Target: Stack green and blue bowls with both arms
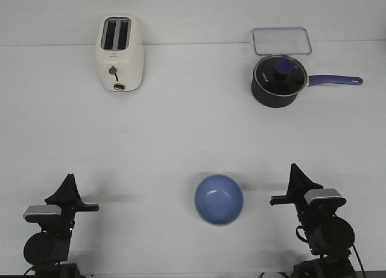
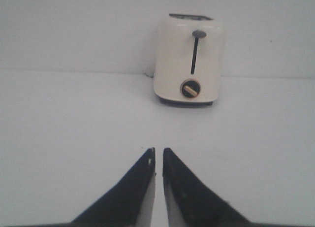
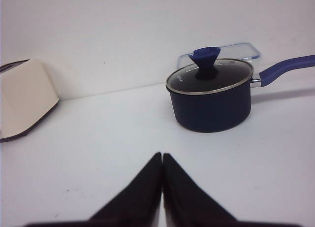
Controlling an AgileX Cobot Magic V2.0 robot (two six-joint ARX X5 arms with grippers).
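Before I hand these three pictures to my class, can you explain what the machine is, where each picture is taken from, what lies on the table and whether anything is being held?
It is a robot with two black arms. The large picture looks forward over a white table; the left gripper and right gripper sit at the near corners. The other two pictures come from cameras on the wrists, looking out past the pointed fingers. The left gripper faces a cream toaster; its tips are almost together. The right gripper is shut and faces a navy saucepan with a glass lid, in front of a clear plastic container. A blue bowl lies between the arms. Nothing is held. No green bowl shows.
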